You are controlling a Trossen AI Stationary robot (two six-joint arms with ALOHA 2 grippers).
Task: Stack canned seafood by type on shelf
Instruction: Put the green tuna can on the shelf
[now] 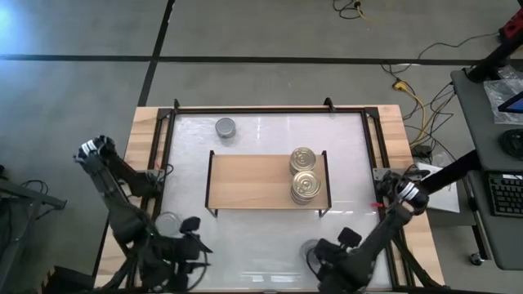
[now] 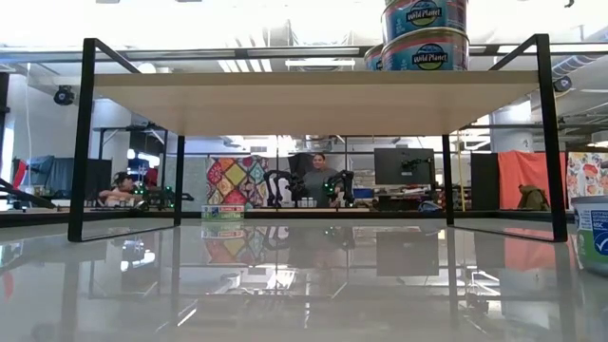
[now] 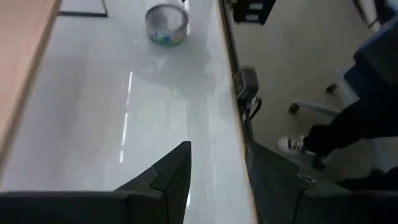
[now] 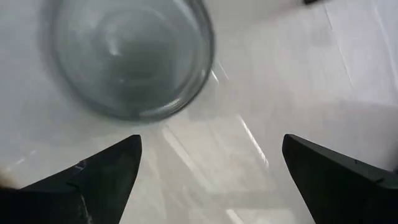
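White and glossy, the desk [image 1: 261, 245] is carrying the shelf [image 1: 249, 181] at its middle, and I am working along its near edge with both arms. My right claw [image 4: 208, 177] is hanging just above the desk with its two fingers spread wide apart, and a silver-topped can [image 4: 127, 53] is sitting just ahead of the fingertips, not between them and not touching them. In the high view that can [image 1: 313, 250] is lying near the front edge, partly under my right arm. My left claw [image 3: 217, 186] is moving high above the near left corner, its fingers standing a little apart with nothing between them; a silver-topped can [image 3: 166, 23] is resting well ahead of it on the desk. On the shelf's right end two gold-topped piles [image 1: 305, 173] are standing one behind the other, touching. Another grey can [image 1: 225, 127] is sitting alone behind the shelf.
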